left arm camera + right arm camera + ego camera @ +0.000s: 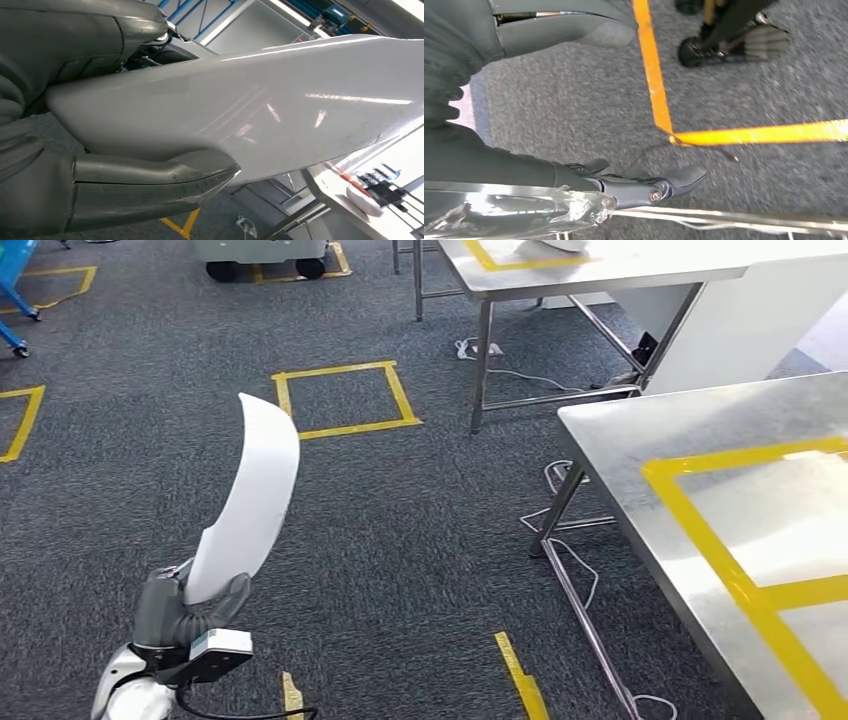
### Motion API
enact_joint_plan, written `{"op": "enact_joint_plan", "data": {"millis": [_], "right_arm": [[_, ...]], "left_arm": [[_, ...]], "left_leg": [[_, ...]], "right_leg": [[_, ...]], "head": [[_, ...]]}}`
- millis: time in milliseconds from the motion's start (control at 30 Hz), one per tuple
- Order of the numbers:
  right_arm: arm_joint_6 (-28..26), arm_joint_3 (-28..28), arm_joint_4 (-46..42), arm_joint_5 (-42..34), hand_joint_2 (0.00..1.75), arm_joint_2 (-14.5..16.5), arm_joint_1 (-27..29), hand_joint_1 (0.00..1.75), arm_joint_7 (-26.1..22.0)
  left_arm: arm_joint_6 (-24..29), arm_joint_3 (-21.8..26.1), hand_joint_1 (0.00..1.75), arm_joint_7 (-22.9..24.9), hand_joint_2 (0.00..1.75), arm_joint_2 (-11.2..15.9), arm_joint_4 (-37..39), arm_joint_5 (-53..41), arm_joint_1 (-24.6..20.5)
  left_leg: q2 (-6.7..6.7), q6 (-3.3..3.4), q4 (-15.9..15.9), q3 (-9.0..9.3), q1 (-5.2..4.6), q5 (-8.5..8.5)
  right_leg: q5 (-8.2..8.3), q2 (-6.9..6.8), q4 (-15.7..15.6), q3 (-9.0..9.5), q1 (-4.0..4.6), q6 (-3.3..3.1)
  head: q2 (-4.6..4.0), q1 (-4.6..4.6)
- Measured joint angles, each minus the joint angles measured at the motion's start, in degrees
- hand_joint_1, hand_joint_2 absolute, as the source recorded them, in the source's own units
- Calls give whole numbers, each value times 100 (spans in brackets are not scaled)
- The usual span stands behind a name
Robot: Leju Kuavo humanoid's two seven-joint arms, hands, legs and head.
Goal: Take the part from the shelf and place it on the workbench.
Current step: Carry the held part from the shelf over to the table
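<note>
Grey carpet, left hand (190, 605) gripping upright white part (250, 495)

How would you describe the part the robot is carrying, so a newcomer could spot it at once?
Start at the grey carpet with yellow tape squares, left of the steel workbench. At the lower left, the left hand grips the white part by its lower end. It is a long, curved, glossy white panel standing upward above the carpet.
</note>
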Motion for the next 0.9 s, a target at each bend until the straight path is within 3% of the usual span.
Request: {"op": "enact_joint_plan", "data": {"millis": [33,100,167,233,267,333,400,433,500,567,600,667,733,767,800,867,900], "right_arm": [[1,0,0,1,175,-1,10,0,0],[2,0,-1,3,175,-2,8,0,0],[5,1,-1,18,175,-2,-13,0,0],[9,2,-1,38,175,-2,-13,0,1],[10,1,-1,47,175,-2,-4,0,3],[11,0,-1,63,175,-3,5,0,6],[16,1,-1,71,175,-5,-14,0,7],[17,1,-1,72,175,-6,-22,0,7],[19,2,-1,73,175,-6,-14,0,8],[19,1,-1,73,175,-7,4,0,9],[19,0,-1,74,175,-8,2,0,9],[19,0,-1,75,175,-8,-9,0,9],[20,0,-1,78,175,-8,-9,0,9],[20,0,-1,80,175,-8,-4,0,9],[20,0,-1,81,175,-8,1,0,9],[21,0,-1,84,175,-8,0,0,9],[22,0,-1,84,175,-7,-6,0,9]], "left_arm": [[5,2,169,1,175,-7,1,-9,-5],[45,5,169,10,175,-17,5,-71,-6],[90,10,169,35,175,-19,19,-162,-3],[108,13,169,66,175,-20,39,-211,-1],[114,13,169,78,175,-20,47,-225,-1],[122,15,169,97,175,-21,57,-249,-3],[129,17,169,103,175,-20,60,-266,-6],[130,17,169,105,175,-20,60,-268,-9],[131,17,169,109,175,-23,61,-269,-17],[132,18,169,109,175,-30,61,-269,-24],[132,19,169,109,175,-32,61,-269,-26],[132,21,169,109,175,-32,67,-269,-18],[133,23,169,109,175,-32,81,-269,-9],[133,23,169,109,175,-32,87,-269,-7],[133,24,169,109,175,-31,92,-269,-6],[132,28,169,109,175,-29,94,-269,-9],[133,32,169,109,175,-28,94,-269,-11]], "left_leg": [[58,7,-51,18,11,10],[186,25,-135,60,34,48],[326,39,-141,71,23,47],[474,38,-138,74,15,36],[542,31,-138,81,15,27],[656,-1,-136,112,13,1],[751,-58,-120,140,-15,-35],[796,-87,-112,151,-29,-49],[878,-134,-101,165,-33,-64],[787,-193,-5,146,-6,-169],[675,-219,182,71,8,-306],[456,-243,886,-245,23,-694],[406,-236,1519,-555,23,-905],[396,-222,1569,-594,22,-843],[378,-201,1396,-526,22,-671],[225,-144,667,-197,20,-232],[128,-117,331,-45,23,-99]], "right_leg": [[-14,-51,20,-35,4,30],[-201,-295,309,-200,17,84],[-540,-526,995,-541,6,131],[-682,-594,1503,-792,-19,174],[-606,-615,1472,-770,-30,189],[-261,-737,810,-398,-44,200],[-64,-908,142,0,-18,156],[-48,-950,-9,90,-2,118],[-53,-866,-30,89,14,32],[-35,-774,-44,88,5,-37],[-23,-725,-54,91,-4,-73],[-13,-620,-60,86,-3,-120],[-10,-501,-58,81,15,-138],[-8,-437,-56,82,22,-139],[-6,-368,-52,86,27,-139],[-2,-234,-43,95,33,-128],[2,-175,-32,88,35,-111]], "head": [[0,-2],[0,24],[0,46],[0,45],[0,46],[0,48],[0,44],[0,39],[0,31],[0,25],[0,16],[0,-2],[0,-1],[0,-1],[0,-1],[0,0],[0,2]]}}
